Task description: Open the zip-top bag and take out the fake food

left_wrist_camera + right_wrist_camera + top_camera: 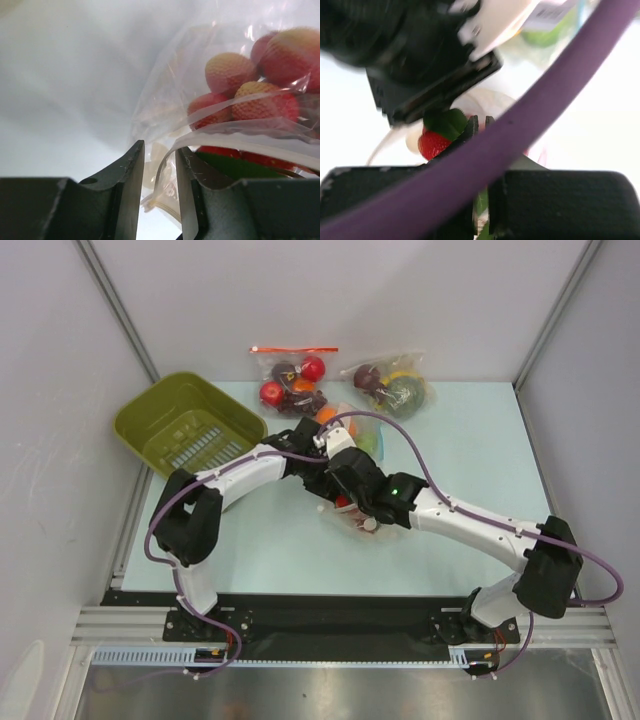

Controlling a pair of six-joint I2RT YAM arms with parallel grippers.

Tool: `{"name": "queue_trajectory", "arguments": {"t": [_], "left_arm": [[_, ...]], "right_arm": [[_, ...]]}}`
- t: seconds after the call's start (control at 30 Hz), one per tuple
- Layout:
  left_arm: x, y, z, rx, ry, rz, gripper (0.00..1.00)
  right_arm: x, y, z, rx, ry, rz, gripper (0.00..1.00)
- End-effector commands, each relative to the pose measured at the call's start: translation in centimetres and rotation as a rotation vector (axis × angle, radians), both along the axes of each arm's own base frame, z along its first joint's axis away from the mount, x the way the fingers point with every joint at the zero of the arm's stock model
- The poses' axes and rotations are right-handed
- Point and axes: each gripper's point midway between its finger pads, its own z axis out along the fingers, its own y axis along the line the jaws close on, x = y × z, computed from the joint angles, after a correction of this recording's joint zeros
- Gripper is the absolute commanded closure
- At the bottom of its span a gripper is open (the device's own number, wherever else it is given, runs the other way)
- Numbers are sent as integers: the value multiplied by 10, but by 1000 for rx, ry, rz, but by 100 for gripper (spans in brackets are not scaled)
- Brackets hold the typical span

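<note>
My two arms meet over the middle of the worktop. The zip-top bag lies there, right under my claws. The fake food is inside it, little red strawberries and some green bits.

My left claw is open a little. A thin edge of the bag hangs in the gap between its two fingers. The plastic does not look pinched.

My right claw is shut tight. One red strawberry with a green leaf sits just beside its tips. I cannot tell if it has hold of any plastic. A purple cable blocks much of that view.

A green basket sits at the far left corner of the worktop. A bag with a red strip and a bag of big round fruit lie along the far edge.
</note>
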Motion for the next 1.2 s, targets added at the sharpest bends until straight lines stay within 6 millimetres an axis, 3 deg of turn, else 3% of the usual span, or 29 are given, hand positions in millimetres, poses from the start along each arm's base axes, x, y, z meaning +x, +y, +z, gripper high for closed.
{"name": "queue_trajectory", "arguments": {"t": [0.0, 0.13, 0.47, 0.77, 1.03, 1.07, 1.17], "left_arm": [[4, -11, 31, -69, -71, -11, 63], [5, -9, 29, -59, -71, -6, 62], [6, -3, 15, -27, -79, 2, 59], [14, -6, 15, -30, -111, -5, 53], [18, -24, 54, -157, -151, -18, 49], [17, -24, 53, -158, -147, -21, 49], [13, -25, 45, -160, -120, -31, 49]], "right_arm": [[22, 0, 72, 176, -178, -126, 100], [30, 2, 103, 266, -227, -157, 100], [30, -17, 143, 514, -252, -254, 100], [32, -38, 156, 731, -220, -313, 100], [33, -27, 159, 913, -201, -273, 100], [33, -26, 156, 915, -196, -274, 100], [37, -19, 174, 989, -231, -250, 100]]}}
